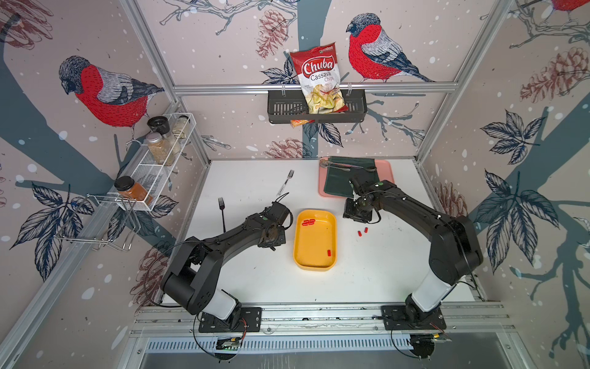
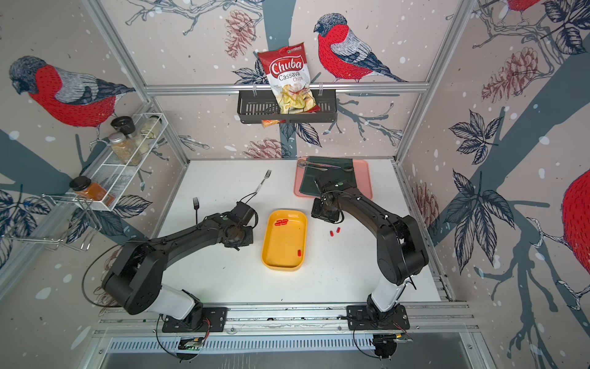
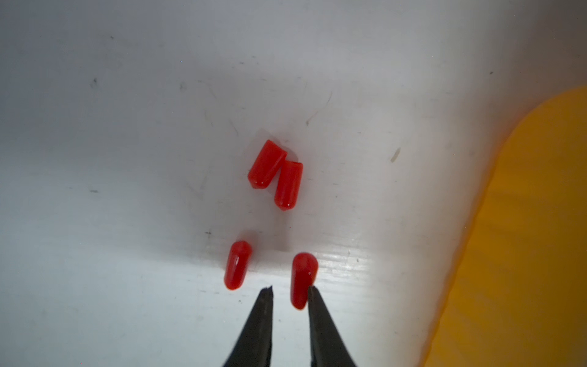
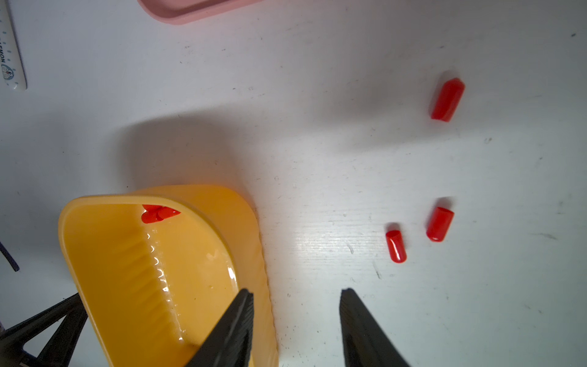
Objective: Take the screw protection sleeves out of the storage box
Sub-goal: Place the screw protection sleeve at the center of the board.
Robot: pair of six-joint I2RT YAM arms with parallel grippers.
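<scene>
Four sleeves [image 3: 266,165] by parted left end effector [image 3: 290,288], in left wrist view only; right end effector [image 4: 297,290] spread.

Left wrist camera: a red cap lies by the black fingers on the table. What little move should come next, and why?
Probably lift the left fingers straight up, without sliding sideways. They stand apart, and the sleeve lies on the table right by one tip, so a sideways move could roll it. More sleeves wait in the storage box.

Some sleeves [image 1: 308,222] in the storage box [image 1: 314,267], others on the table [image 1: 255,281] beside it.
</scene>
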